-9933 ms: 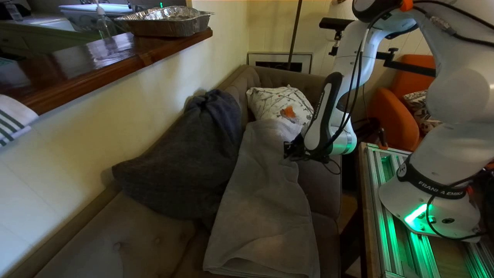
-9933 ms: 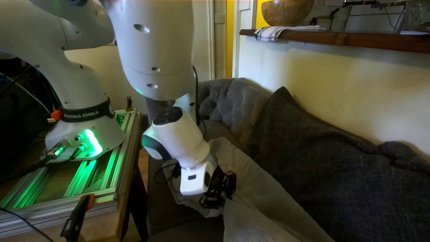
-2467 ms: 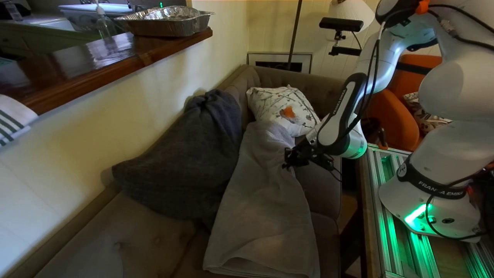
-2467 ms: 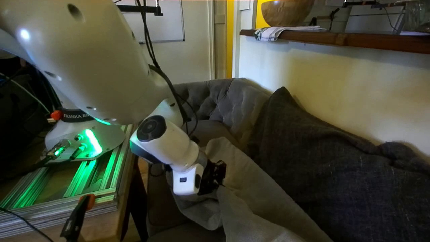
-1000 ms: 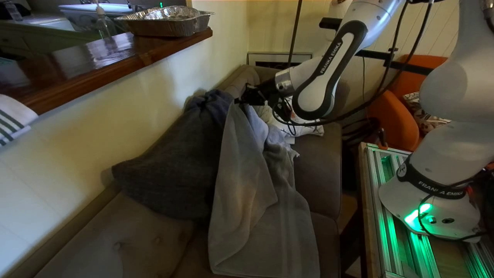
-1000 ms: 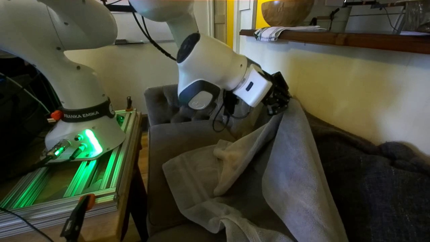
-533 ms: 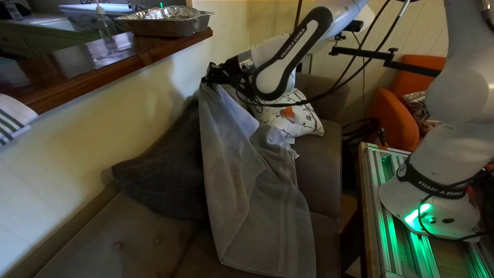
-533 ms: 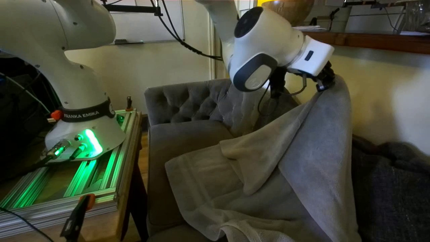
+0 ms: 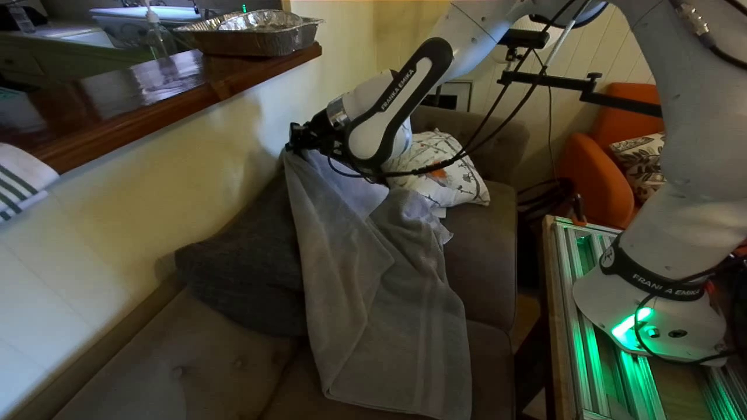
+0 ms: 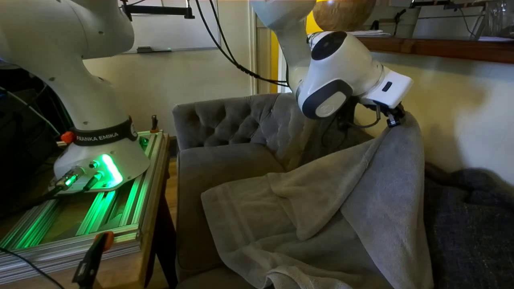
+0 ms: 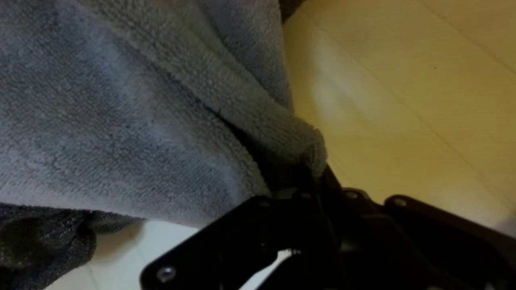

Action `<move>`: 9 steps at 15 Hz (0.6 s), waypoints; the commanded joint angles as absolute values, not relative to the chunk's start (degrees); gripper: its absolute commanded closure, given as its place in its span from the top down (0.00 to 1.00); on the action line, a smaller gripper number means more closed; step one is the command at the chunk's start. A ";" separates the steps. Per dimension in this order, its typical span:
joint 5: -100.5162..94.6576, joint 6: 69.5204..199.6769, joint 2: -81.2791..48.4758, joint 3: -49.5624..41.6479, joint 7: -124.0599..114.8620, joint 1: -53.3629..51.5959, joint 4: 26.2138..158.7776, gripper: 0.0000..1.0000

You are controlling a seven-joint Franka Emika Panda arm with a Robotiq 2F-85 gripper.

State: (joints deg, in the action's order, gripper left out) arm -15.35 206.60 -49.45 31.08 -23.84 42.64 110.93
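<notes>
One bunched bit of gray bath towel is squeezed in your gripper, near the wall. You seem to hold it high so it slopes down beside the dark gray cushion, its other end lying on the tufted sofa.

a plush gray towel, one end raised, drapes in folds across the sofa.

In an exterior view, the towel drapes from my gripper onto the sofa, a pillow left of it.
</notes>
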 commanded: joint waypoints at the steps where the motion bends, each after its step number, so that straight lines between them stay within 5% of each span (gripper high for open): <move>1: -17.91 206.62 -52.77 32.34 -23.11 42.79 107.51 0.39; 9: -9.31 210.13 -37.50 19.02 -20.10 39.70 126.03 0.94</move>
State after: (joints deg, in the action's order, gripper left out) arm -14.66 207.84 -46.22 25.97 -21.35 42.05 115.60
